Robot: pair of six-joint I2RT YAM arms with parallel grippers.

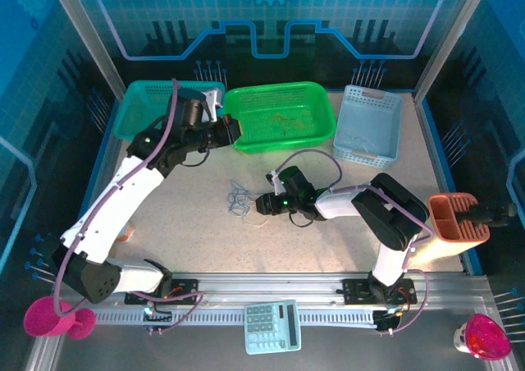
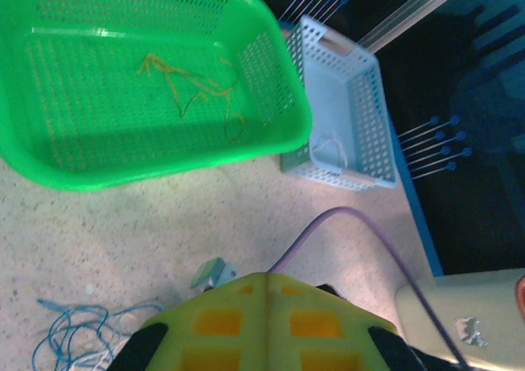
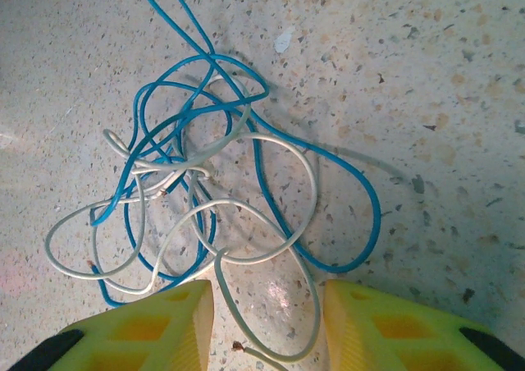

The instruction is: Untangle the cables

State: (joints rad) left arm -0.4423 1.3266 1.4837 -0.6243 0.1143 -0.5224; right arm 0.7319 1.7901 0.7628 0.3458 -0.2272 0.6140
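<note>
the right claw [image 3: 267, 305] hangs low over the tabletop [image 3: 443, 75] with its two yellow fingers [image 3: 156, 330] spread wide and nothing gripped. a loop of the white cable [image 3: 312, 174] runs along the surface through the gap between them, and its bare end lies in that gap. just ahead of the fingers the white cable is knotted up with the blue cable [image 3: 376, 211]: the strands cross each other many times, and one blue strand trails away toward the top edge of the wrist view. from above, the right claw [image 1: 261, 203] sits right beside this tangle [image 1: 239, 200], near the middle of the tabletop [image 1: 189, 231].

the left claw [image 2: 267, 285] has its yellow fingers pressed together, with nothing seen between them. it is raised by the near left corner of the green basket [image 1: 324, 100], as the top view shows the left claw [image 1: 234, 130]. in its own wrist view the blue-and-white tangle [image 2: 70, 330] lies on the surface at lower left. a yellow-orange cable [image 2: 193, 88] lies loose on the floor of the green basket [image 2: 287, 75]. to the right, just beside it, stands a pale blue basket [image 2: 373, 100] with a small white cord [image 2: 332, 149] inside at its near end.
</note>
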